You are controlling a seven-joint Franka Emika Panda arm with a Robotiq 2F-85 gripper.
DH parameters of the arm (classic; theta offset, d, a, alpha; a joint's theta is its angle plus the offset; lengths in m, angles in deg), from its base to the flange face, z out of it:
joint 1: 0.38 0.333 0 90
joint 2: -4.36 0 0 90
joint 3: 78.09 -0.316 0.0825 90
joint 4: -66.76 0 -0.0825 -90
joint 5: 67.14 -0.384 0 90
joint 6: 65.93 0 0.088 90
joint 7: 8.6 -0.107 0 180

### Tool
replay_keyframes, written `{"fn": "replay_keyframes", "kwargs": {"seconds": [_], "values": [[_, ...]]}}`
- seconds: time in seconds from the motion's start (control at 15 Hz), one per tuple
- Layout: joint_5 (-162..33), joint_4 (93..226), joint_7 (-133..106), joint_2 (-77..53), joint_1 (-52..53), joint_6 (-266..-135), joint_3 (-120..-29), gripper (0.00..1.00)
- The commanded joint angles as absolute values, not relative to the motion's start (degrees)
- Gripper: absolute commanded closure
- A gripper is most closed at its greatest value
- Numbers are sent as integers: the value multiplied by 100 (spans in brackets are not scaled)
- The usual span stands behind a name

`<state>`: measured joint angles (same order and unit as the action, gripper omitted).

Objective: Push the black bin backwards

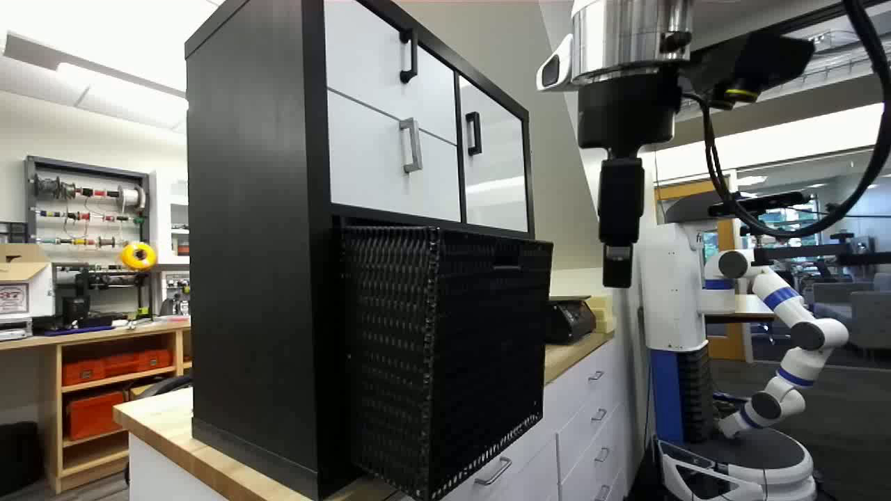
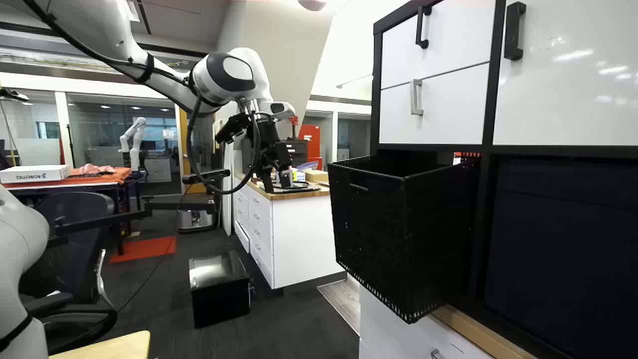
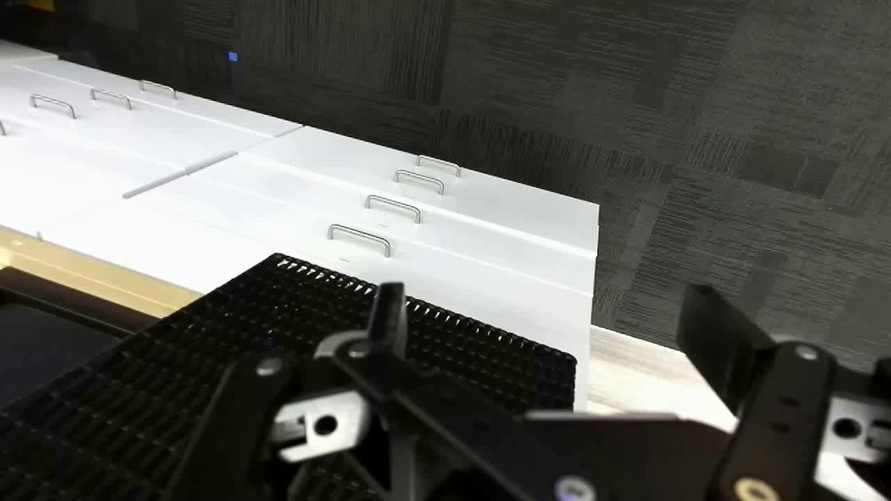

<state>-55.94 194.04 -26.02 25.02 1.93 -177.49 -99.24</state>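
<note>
The black bin [image 1: 487,348] has woven sides and sits partway out of a lower compartment of the tall black cabinet [image 1: 250,243]. Its front and one side stick out past the cabinet front in both exterior views; the bin [image 2: 379,234] also shows its open top there. In the wrist view the bin [image 3: 209,348] fills the lower left, partly hidden behind a finger. My gripper [image 1: 617,271] hangs pointing down, apart from the bin, out in front of its face. In an exterior view the gripper [image 2: 277,182] shows spread fingers. In the wrist view the gripper [image 3: 550,323] is open with nothing between its fingers.
White drawers [image 1: 592,417] with metal handles stand under the wooden countertop [image 2: 463,324]. White cabinet fronts with handles [image 2: 417,97] are above the bin. A dark device [image 1: 571,320] stands on the counter beside the bin. Another white robot [image 1: 672,292] stands behind. A cable [image 2: 192,149] loops from my arm.
</note>
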Motion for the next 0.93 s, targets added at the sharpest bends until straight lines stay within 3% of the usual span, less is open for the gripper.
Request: {"fn": "replay_keyframes", "kwargs": {"seconds": [0.0, 0.87], "values": [[-5510, 19382, -2672, 2464, 420, -17713, -9732, 0], [-4798, 19588, -2913, 2525, 274, -18255, -9575, 0]]}}
